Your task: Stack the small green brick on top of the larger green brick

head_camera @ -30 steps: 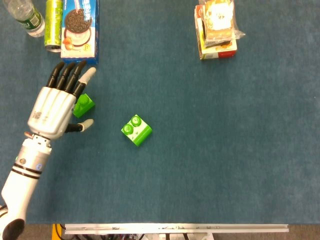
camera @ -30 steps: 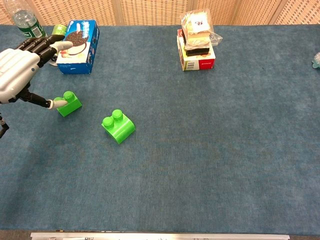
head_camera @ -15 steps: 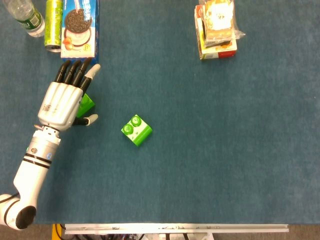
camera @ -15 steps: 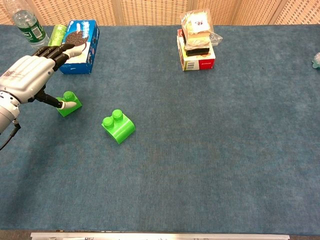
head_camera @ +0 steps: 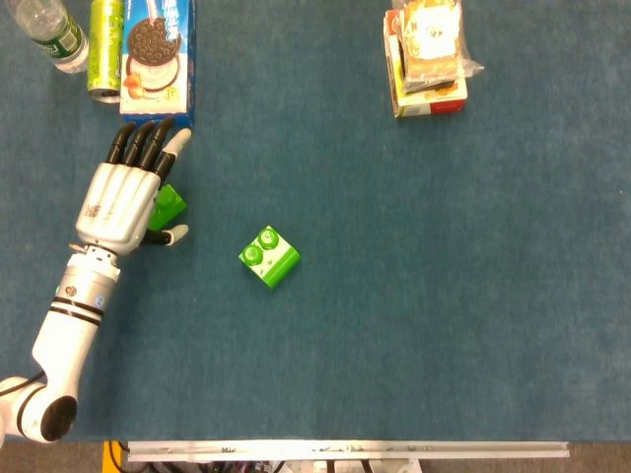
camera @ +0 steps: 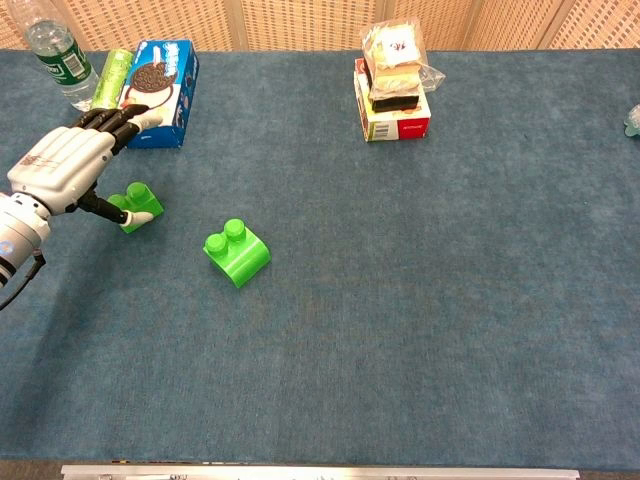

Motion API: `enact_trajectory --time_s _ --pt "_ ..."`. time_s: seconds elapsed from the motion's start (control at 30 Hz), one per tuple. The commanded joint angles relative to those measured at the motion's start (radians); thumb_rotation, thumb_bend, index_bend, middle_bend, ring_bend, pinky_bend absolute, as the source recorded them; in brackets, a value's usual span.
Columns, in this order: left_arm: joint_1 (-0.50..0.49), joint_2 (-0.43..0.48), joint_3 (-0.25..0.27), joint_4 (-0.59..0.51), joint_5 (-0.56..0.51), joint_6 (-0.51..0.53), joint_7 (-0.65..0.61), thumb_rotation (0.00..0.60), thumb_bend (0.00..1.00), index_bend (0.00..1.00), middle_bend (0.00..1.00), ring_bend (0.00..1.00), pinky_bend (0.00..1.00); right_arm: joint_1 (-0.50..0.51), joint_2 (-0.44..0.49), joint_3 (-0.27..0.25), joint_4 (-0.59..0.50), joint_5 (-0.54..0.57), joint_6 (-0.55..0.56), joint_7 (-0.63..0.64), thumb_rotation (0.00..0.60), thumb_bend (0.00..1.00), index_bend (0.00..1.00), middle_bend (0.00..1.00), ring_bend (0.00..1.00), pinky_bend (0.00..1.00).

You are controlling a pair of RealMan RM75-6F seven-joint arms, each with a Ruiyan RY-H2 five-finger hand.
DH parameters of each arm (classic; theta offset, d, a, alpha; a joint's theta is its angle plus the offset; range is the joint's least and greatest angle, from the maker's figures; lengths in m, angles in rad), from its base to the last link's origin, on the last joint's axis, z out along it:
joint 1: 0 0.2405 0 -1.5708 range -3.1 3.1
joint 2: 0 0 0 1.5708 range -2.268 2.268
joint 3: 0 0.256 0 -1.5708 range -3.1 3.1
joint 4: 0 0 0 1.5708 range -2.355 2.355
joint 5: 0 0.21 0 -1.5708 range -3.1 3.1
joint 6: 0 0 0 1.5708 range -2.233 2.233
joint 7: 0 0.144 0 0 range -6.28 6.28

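Note:
The small green brick (head_camera: 170, 204) (camera: 138, 200) lies at the table's left, partly hidden under my left hand (head_camera: 126, 195) (camera: 72, 165). That hand hovers flat over it, fingers stretched toward the far edge and thumb out along the brick's near side; nothing is gripped. The larger green brick (head_camera: 269, 256) (camera: 237, 252), with two studs on top, sits to the right of the small one, apart from the hand. My right hand shows in neither view.
A blue cookie box (head_camera: 158, 54) (camera: 155, 78), a green can (head_camera: 105, 47) (camera: 112, 72) and a water bottle (head_camera: 47, 34) (camera: 55, 55) stand at the far left, just beyond the fingertips. A stack of snack packs (head_camera: 427, 59) (camera: 393, 88) sits at the far centre-right.
My left hand has shifted right and down toward the table, so it now covers more of the small brick. Both bricks stay where they were.

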Motion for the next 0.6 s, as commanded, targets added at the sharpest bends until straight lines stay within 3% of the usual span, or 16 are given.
enact_trajectory --time_s 0.03,0.6 --pt "-0.002 -0.009 0.004 0.016 -0.008 -0.007 -0.013 0.600 0.00 0.00 0.00 0.00 0.00 -0.001 0.000 0.000 0.000 0.000 0.001 0.001 0.600 0.25 0.22 0.24 0.12 0.32" --pt "-0.004 -0.014 0.010 0.088 -0.027 -0.019 -0.085 0.600 0.00 0.00 0.00 0.00 0.00 -0.001 0.001 0.001 0.000 0.001 0.001 0.006 0.600 0.25 0.22 0.24 0.12 0.32"
